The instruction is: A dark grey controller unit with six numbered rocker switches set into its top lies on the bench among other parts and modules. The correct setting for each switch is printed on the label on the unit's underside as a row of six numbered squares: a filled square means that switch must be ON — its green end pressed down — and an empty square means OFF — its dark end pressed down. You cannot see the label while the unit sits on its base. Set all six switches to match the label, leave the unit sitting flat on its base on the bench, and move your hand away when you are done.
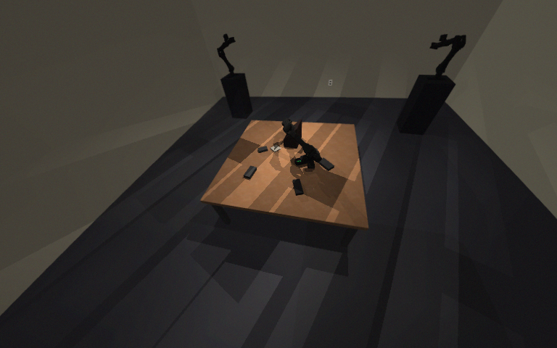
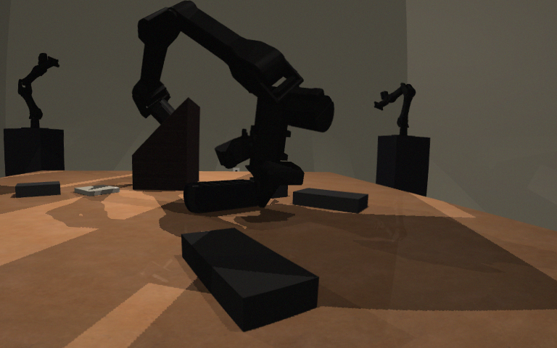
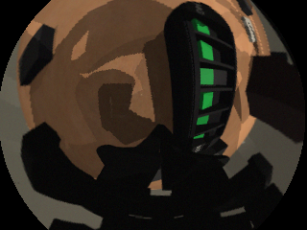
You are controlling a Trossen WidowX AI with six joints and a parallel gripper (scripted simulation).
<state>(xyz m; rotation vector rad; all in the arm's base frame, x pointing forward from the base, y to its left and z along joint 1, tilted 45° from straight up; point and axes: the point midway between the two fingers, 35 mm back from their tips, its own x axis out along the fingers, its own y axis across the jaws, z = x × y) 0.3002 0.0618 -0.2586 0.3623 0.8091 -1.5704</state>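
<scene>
Closest to us on the bench [image 2: 82,262] is a plain dark block [image 2: 250,272]. Behind it we've got the controller unit [image 2: 221,196] lying mid-bench, and the wrist view shows its green rocker switches [image 3: 206,77] facing up. The gripper [image 2: 265,199] is down at the unit's right end, fingers fully closed with nothing between them. Further back: another dark module [image 2: 329,199], a pale plate [image 2: 96,190], and the wedge-shaped arm base [image 2: 168,151].

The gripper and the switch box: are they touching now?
Cannot tell. In the exterior view the shut gripper overlaps the end of the switch box, both dark; no view shows contact or a gap plainly.
</scene>
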